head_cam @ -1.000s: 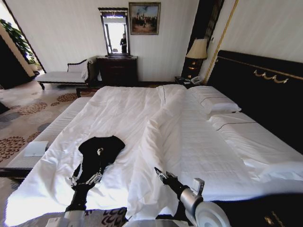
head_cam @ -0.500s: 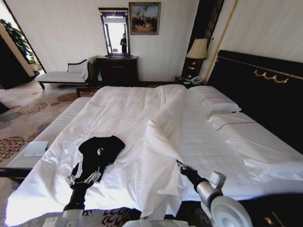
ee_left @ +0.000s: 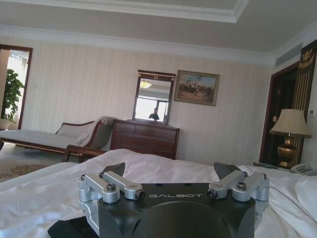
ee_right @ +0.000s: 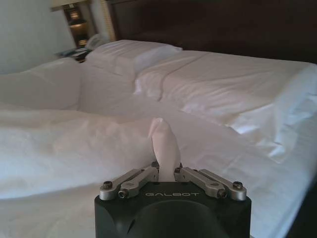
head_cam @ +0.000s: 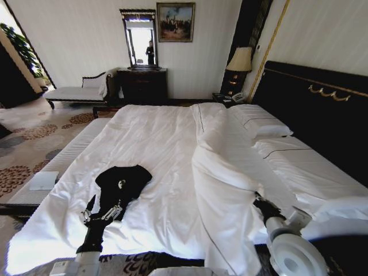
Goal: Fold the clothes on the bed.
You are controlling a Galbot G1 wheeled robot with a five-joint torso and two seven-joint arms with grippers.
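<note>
Here the clothes lie just beyond the left gripper

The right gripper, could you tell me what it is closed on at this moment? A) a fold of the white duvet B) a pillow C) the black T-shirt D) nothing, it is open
A: the right gripper is pinched shut on a peak of the white duvet, on the headboard side of the bed, while the black T-shirt lies apart by the left gripper.
</note>
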